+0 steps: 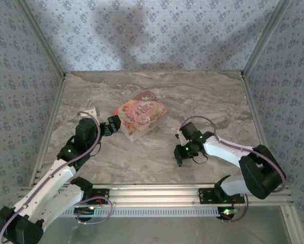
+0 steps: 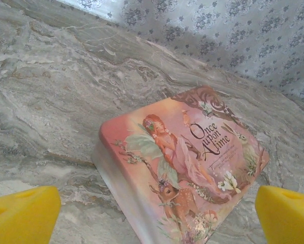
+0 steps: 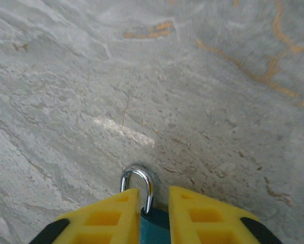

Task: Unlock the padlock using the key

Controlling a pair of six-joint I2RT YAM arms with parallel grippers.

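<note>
A small padlock [image 3: 153, 224] with a teal body and a chrome shackle [image 3: 150, 189] sits between the yellow fingers [image 3: 114, 216] of my right gripper [image 3: 154, 192], which is opening. The shackle points out past the fingertips, just above the marble table [image 3: 192, 91]. In the top view the right gripper [image 1: 179, 158] is low over the table, right of centre. My left gripper [image 2: 156, 216] is open, with its yellow fingers [image 2: 25, 216] spread wide. It faces the near corner of the pink-orange illustrated box [image 2: 182, 162]. From above, the left gripper [image 1: 113, 127] is right next to that box [image 1: 140, 114].
A small white camera mount sits on the left arm's wrist. Aluminium rails [image 1: 157, 192] run along the near edge, and patterned walls [image 1: 157, 35] close the table on three sides. Bare marble [image 1: 142, 157] lies between the two grippers.
</note>
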